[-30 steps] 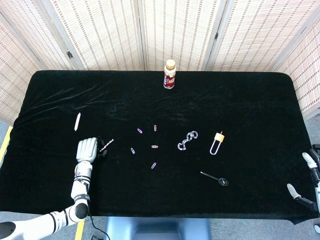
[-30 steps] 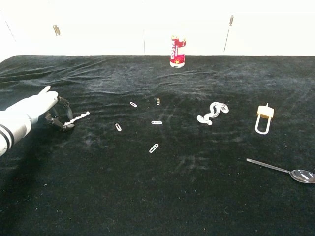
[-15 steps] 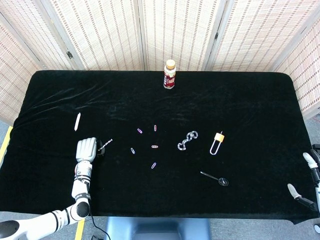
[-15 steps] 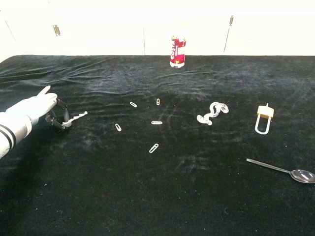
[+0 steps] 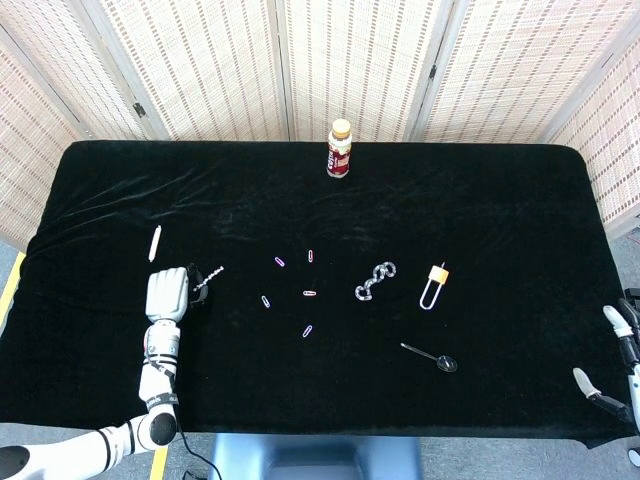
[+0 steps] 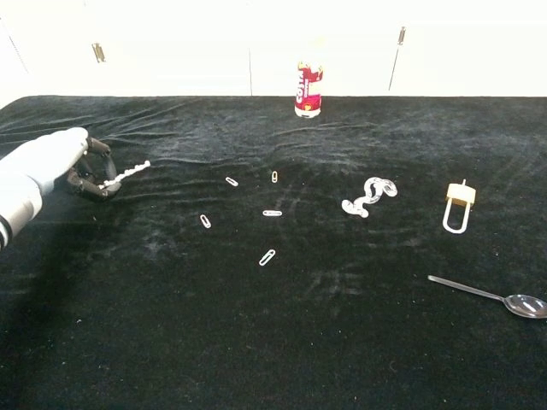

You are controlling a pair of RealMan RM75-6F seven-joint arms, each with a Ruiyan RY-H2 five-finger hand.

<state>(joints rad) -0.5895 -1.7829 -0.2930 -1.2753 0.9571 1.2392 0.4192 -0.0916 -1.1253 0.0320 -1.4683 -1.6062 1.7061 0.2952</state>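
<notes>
Black velvet covered the bench (image 5: 500, 200), and on its near left part the left robot hand (image 5: 167, 294) had its dark fingers (image 6: 88, 173) clamped on a small white twisted screw-like piece (image 6: 122, 172), which was held just above the cloth and slanted up to the right. A white stick (image 5: 154, 243) lay just beyond that hand. Five paper clips (image 6: 267, 257) were scattered around the middle, with a silver chain (image 5: 375, 281) and a padlock (image 5: 433, 288) to their right and a spoon (image 6: 487, 295) nearer. A red-and-white bottle (image 6: 308, 88) stood at the far edge; its label was too blurred to read. At the near right edge the right robot hand (image 5: 612, 355) barely showed, fingers apart, holding nothing.
</notes>
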